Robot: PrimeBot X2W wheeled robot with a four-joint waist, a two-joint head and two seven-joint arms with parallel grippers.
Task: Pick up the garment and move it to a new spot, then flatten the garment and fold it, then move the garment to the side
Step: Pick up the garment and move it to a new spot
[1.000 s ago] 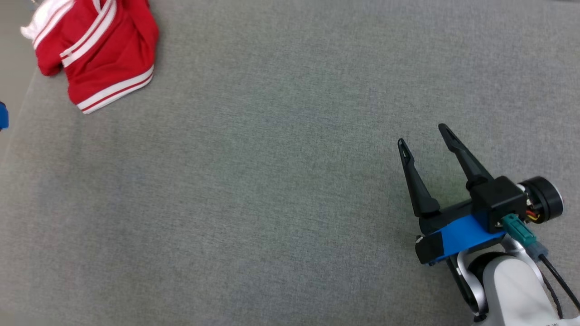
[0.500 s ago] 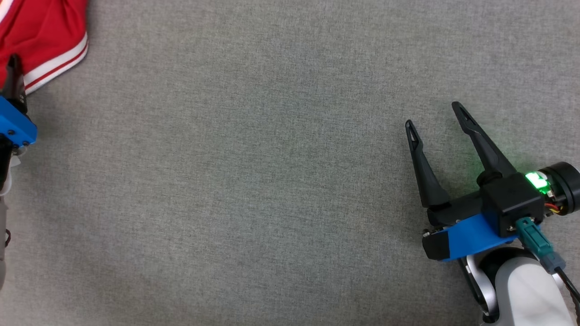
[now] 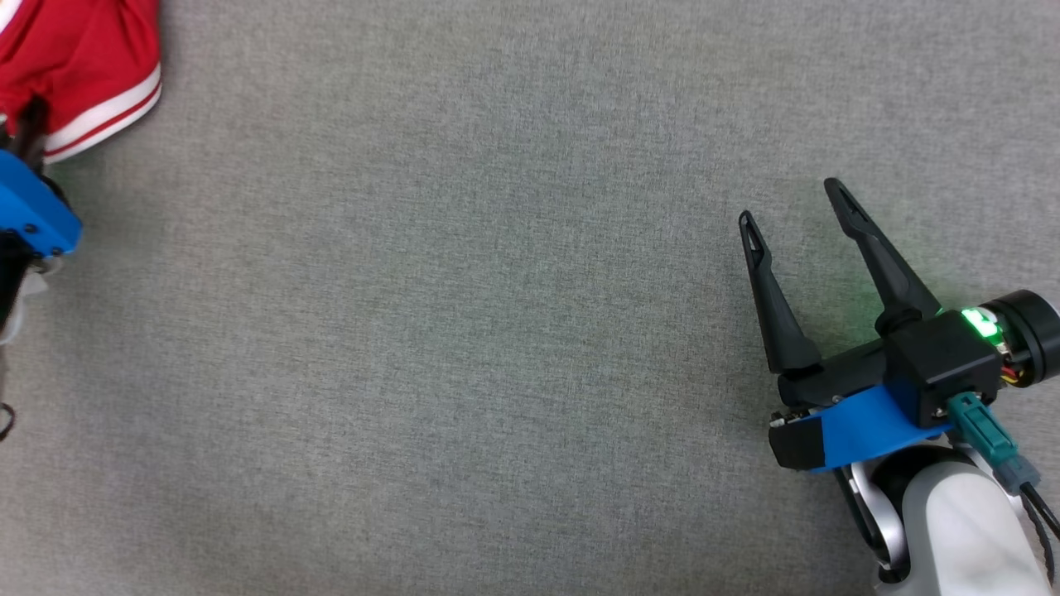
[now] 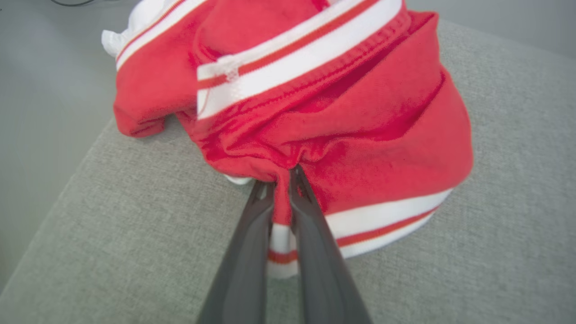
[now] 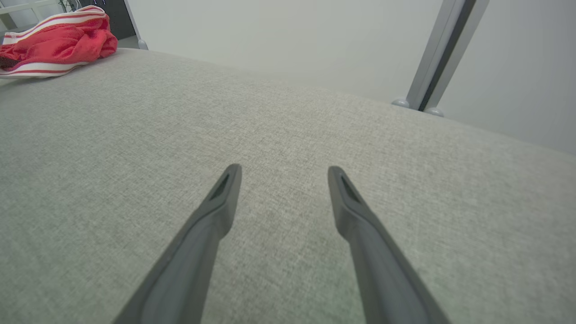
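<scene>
The garment is a red piece with white and red striped bands, bunched up near the corner of a grey fabric surface. It also shows at the head view's top left and far off in the right wrist view. My left gripper is shut on a pinched fold of its red cloth near the striped hem. In the head view its blue mount sits at the left edge. At the lower right my right gripper stands open above the bare surface, fingers wide apart.
The grey surface ends in an edge just left of the garment, with pale floor beyond. A metal post stands past the far edge in the right wrist view.
The head camera shifted between the earliest frame and half a second ago. Since then my left gripper has closed on the garment's cloth. The right gripper has barely moved.
</scene>
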